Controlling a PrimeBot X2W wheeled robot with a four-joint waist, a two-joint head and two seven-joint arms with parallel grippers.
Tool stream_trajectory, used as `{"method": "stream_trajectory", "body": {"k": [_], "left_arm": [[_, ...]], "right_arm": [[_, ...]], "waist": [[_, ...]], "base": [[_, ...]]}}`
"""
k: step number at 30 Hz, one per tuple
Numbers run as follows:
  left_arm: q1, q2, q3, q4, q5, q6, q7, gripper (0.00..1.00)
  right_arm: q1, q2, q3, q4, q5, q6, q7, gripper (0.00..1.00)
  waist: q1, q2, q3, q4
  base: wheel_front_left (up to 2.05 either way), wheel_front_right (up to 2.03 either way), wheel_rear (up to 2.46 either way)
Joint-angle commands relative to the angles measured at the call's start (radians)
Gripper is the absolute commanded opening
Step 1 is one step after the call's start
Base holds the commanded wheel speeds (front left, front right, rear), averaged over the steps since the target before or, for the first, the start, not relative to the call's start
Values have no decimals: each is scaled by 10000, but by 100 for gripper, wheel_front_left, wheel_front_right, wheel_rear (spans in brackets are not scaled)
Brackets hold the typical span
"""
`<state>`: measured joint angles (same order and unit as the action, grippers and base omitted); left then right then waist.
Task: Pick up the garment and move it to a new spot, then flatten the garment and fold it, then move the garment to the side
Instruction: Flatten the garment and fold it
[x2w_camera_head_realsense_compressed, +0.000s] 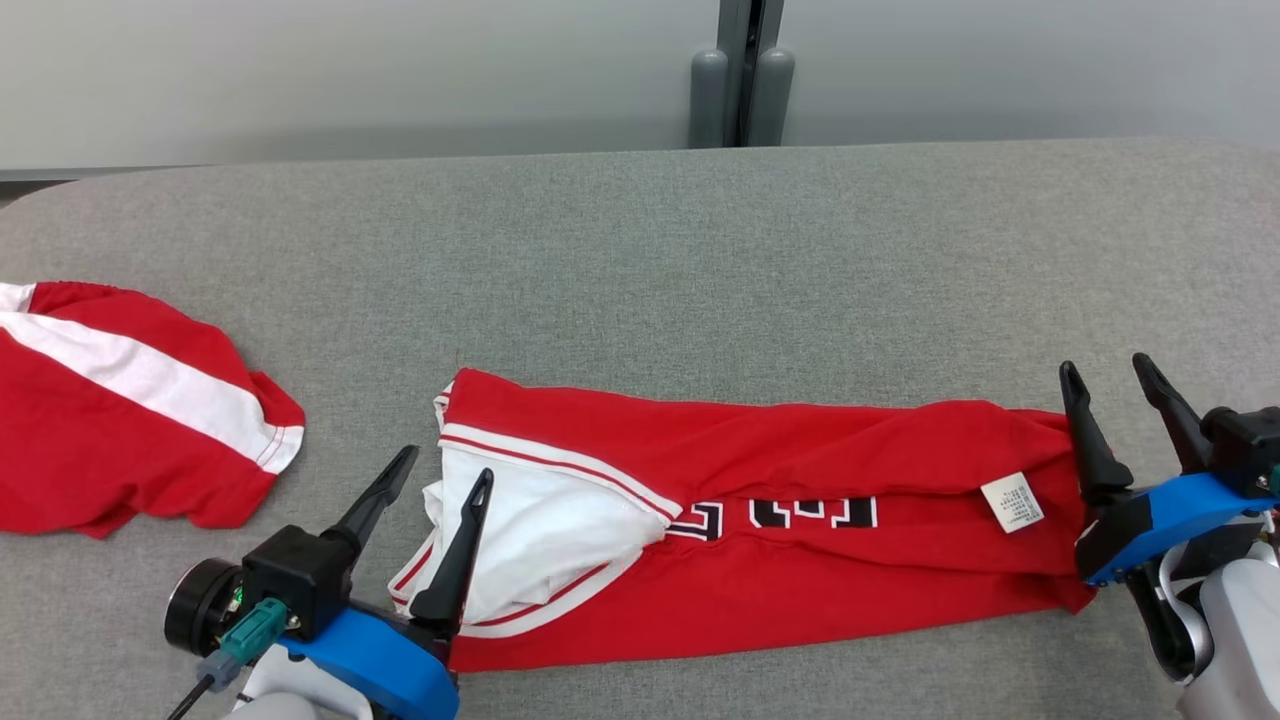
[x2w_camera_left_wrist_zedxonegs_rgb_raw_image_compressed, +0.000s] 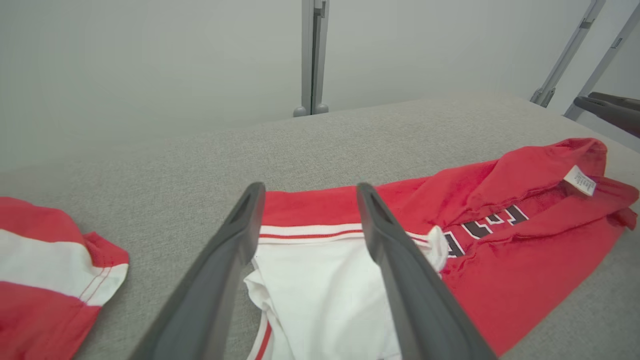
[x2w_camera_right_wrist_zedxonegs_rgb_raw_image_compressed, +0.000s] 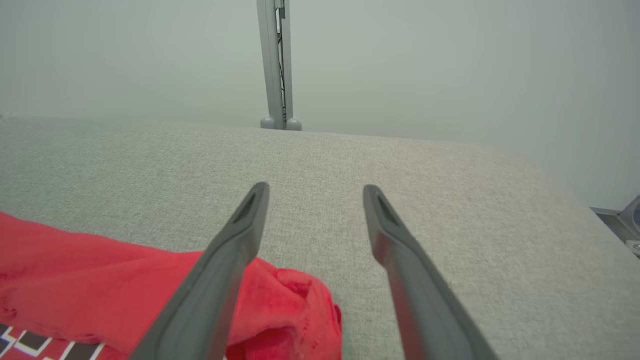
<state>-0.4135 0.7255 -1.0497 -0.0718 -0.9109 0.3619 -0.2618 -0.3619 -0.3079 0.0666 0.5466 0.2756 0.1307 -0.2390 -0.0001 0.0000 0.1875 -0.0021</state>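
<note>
Garment (x2w_camera_head_realsense_compressed: 800, 560) stretches from left tool (x2w_camera_head_realsense_compressed: 447, 463) to right tool (x2w_camera_head_realsense_compressed: 1105, 363) — both gaping.

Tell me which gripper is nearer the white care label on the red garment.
Right. The right gripper is open at the garment's right end, close beside the care label; the left gripper is open over the white part at the opposite end.

Held both arms forward and low, left gripper (x2w_camera_head_realsense_compressed: 447, 463) and right gripper (x2w_camera_head_realsense_compressed: 1106, 364) alike with long dark fingers spread wide, tips pointing away.
</note>
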Motion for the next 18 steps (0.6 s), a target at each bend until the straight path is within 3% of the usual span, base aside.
{"method": "stream_trajectory", "body": {"k": [1, 11, 15, 18], "left_arm": [[262, -66, 293, -36, 132, 81, -45, 100], [2180, -1260, 3728, -228, 2412, 502, -45, 100], [2994, -1952, 5224, -286, 3365, 266, -44, 100], [3647, -2667, 6558, -202, 4189, -178, -44, 100]], "right_arm": [[209, -19, -62, -69, 26, 1, -50, 100], [530, 180, -425, 247, -46, 1, 534, 100], [662, 308, -532, 496, 4, 1, 810, 100], [783, 409, -653, 723, 47, 1, 1025, 100]], "waist": [[1, 0, -57, -15], [1, 0, -225, 101], [1, 0, -176, 167], [1, 0, -127, 197]], "base": [[0, 0, 0], [0, 0, 0], [0, 0, 0], [0, 0, 0]]}}
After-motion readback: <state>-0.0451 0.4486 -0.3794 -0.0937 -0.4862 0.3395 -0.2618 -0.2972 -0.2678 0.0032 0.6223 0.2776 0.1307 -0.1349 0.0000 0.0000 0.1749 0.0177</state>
